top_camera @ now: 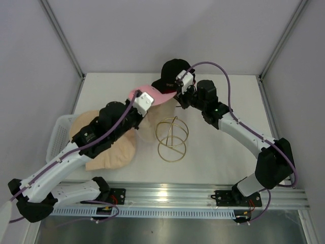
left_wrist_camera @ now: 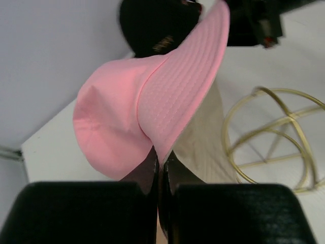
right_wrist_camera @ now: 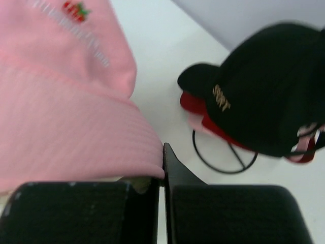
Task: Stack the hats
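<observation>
Left claw (left_wrist_camera: 158, 158) clamped on pink bucket hat (left_wrist_camera: 127, 112) brim | right claw (right_wrist_camera: 162, 152) pinched shut on its other edge | beige hat (top_camera: 109, 152) beneath | black cap (right_wrist_camera: 264, 101) just beyond

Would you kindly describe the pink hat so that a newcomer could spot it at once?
On the white table, look toward the far middle, where the left gripper and right gripper meet. Raised between them, pinched by its brim, is the pink bucket hat. It is beside a black baseball cap and a beige hat.
</observation>
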Motion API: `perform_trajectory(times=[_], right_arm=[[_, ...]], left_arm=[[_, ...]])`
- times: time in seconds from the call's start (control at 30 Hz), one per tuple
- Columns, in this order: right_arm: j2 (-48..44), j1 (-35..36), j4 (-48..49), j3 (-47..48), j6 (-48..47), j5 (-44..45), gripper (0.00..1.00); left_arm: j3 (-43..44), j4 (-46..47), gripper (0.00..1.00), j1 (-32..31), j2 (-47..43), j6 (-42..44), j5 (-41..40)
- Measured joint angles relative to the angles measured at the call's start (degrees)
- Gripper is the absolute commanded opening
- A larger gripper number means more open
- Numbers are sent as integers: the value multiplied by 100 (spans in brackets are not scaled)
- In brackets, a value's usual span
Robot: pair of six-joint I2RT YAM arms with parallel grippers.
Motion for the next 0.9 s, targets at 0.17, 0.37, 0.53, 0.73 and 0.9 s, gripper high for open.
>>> perform_trajectory(times=[0.17, 0.37, 0.53, 0.73, 0.9], right_arm=[[-463, -90, 17, -629, 256, 63, 0], [-1126, -131, 313, -1353, 566, 376, 3], [-1340, -205, 474, -1786, 863, 765, 42], [-1460, -295, 385, -2527, 1497, 1751, 88], [-1700, -553, -343, -2577, 2470, 2151, 96]], left_arm=[[-219, -160, 1, -752, -120, -55, 365], [11, -341, 1, -1499, 162, 50, 396], [391, -601, 1, -1886, 719, 212, 389], [909, -1051, 1, -2361, 1344, 356, 396], [1657, -1532, 1, -2793, 1816, 463, 273]])
